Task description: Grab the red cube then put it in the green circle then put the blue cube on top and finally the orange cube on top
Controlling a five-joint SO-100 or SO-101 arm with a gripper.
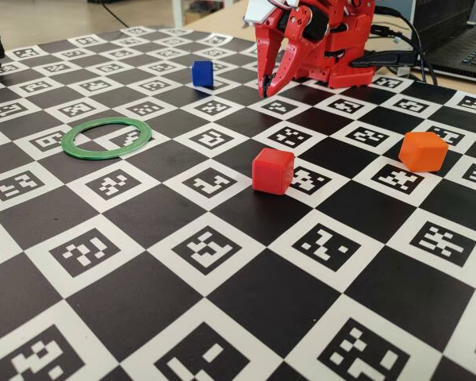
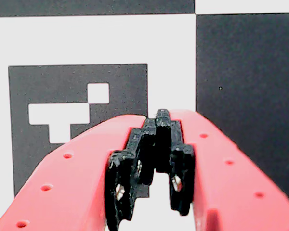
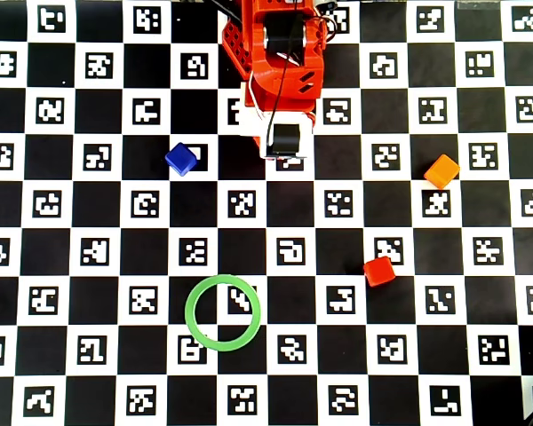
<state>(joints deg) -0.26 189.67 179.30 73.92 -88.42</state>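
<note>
We are at the first step: our gripper (image 1: 267, 89) hangs clenched and empty near the base. The red cube (image 1: 272, 171) sits untouched, well apart from the green circle (image 1: 106, 138). Next we must reach out, spread the jaws and straddle it.

Wrist view: gripper (image 2: 159, 118) points away from the camera, red fingers (image 2: 77, 168) converging, black toothed pads (image 2: 135, 168) meeting at the tips. Beneath lies the checkerboard mat (image 2: 245, 72): a white square with black marker (image 2: 62, 91) left, a black square right.

Glossy plastic red cube (image 1: 272, 171); matt printed checkered board (image 1: 222, 317).
</note>
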